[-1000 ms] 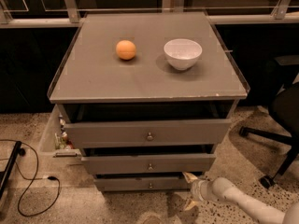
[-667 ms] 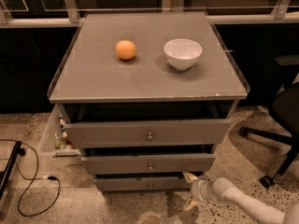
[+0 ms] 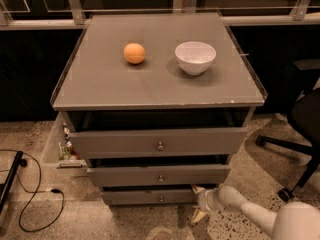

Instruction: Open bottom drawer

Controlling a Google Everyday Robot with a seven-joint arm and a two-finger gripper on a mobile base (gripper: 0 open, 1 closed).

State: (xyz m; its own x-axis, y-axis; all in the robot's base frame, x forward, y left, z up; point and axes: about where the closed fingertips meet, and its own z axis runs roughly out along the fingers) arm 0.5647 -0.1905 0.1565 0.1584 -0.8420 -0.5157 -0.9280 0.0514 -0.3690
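Hovering at the right end of the bottom drawer (image 3: pixel 140 196) (the lowest, narrowest front), the gripper (image 3: pixel 199 202) has its fingers (image 3: pixel 198 216) spread, pinching nothing. The drawer has not shifted over the last second, so the opening pull is judged not yet begun.

We see a flat grey square cabinet top (image 3: pixel 150 86) carrying two things: a round orange object (image 3: pixel 134 53) toward the rear left, and an upright white round bowl (image 3: pixel 195 57) to its right, apart from it. Below, the speckled stone floor (image 3: pixel 250 171) bears a looping black cable (image 3: pixel 54 190) at the left and a black wheeled chair base (image 3: pixel 287 145) at the right. The gripper (image 3: pixel 199 204) sits low over that floor, by the right end of the shallow grey bottom drawer (image 3: pixel 135 196).
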